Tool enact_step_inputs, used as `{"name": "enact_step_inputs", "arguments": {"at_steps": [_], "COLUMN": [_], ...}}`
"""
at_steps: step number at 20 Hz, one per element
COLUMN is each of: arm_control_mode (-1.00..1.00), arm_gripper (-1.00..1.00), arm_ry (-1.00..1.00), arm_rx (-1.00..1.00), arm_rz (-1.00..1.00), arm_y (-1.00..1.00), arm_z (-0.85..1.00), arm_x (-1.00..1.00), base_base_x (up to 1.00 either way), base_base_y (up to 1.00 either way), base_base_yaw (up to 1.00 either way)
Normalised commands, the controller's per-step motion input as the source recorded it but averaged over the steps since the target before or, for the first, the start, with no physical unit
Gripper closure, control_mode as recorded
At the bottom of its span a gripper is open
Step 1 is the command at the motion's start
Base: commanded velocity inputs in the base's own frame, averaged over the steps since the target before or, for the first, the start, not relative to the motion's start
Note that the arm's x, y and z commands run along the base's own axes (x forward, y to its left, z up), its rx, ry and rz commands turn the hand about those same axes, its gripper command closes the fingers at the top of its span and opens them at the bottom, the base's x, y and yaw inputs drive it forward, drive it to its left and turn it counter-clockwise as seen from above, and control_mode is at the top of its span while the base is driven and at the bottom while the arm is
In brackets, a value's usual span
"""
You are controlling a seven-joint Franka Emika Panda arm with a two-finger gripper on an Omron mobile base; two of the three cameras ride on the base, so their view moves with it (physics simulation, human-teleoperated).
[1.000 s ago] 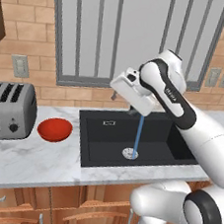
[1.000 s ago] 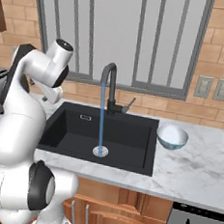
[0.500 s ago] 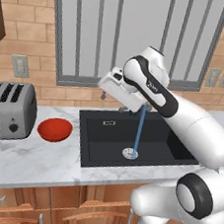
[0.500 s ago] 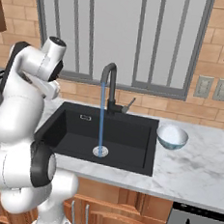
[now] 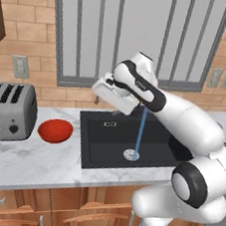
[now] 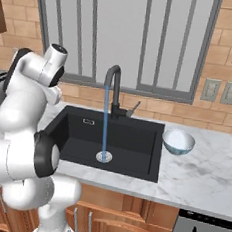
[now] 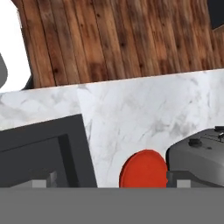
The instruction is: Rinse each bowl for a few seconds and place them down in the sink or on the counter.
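Note:
The red bowl (image 5: pixel 55 130) rests upright on the white marble counter (image 5: pixel 29 161), between the toaster and the black sink (image 5: pixel 105 149). My gripper (image 5: pixel 99 98) hangs above the sink's back left corner, up and to the right of that bowl, open and holding nothing. In the hand view the red bowl (image 7: pixel 143 169) lies low between my wide-apart fingertips (image 7: pixel 43 178), closer to the right one. The pale blue-white bowl (image 6: pixel 178 141) stands on the counter (image 6: pixel 202 176) just right of the sink (image 6: pixel 136 140). Water runs from the dark faucet (image 6: pixel 113 87) down to the drain (image 6: pixel 103 157).
A silver toaster (image 5: pixel 7 112) stands at the far left of the counter, close beside the red bowl, and appears again in the hand view (image 7: pixel 197 153). A brick wall and a window rise behind the sink. Wooden cabinets sit below the counter.
My arm has swung left, from over the middle of the sink to its left edge. The gripper stayed open. Both bowls are where they were and the water keeps running.

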Motion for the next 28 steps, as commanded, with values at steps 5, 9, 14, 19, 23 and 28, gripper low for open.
{"name": "enact_step_inputs", "arguments": {"at_steps": [5, 9, 14, 19, 23, 28], "arm_control_mode": [-1.00, -1.00, -1.00, -1.00, -1.00, -1.00], "arm_gripper": [-1.00, -1.00, -1.00, -1.00, -1.00, -1.00], "arm_ry": [-0.01, -0.02, -0.04, -0.06, -0.08, -0.06], "arm_rx": [-0.01, -0.06, -0.08, -0.04, -0.02, 0.00], "arm_rz": [0.04, 0.03, 0.01, 0.00, 0.00, 0.00], "arm_y": [0.18, 0.14, 0.08, 0.13, 0.10, 0.10], "arm_z": [-0.26, -0.28, -0.23, -0.16, -0.15, -0.13], "arm_x": [0.23, 0.18, 0.16, 0.19, 0.17, 0.17], "base_base_x": [0.00, 0.00, 0.00, 0.00, 0.00, 0.00], "base_base_y": [0.00, 0.00, 0.00, 0.00, 0.00, 0.00], "base_base_yaw": [0.00, 0.00, 0.00, 0.00, 0.00, 0.00]}}
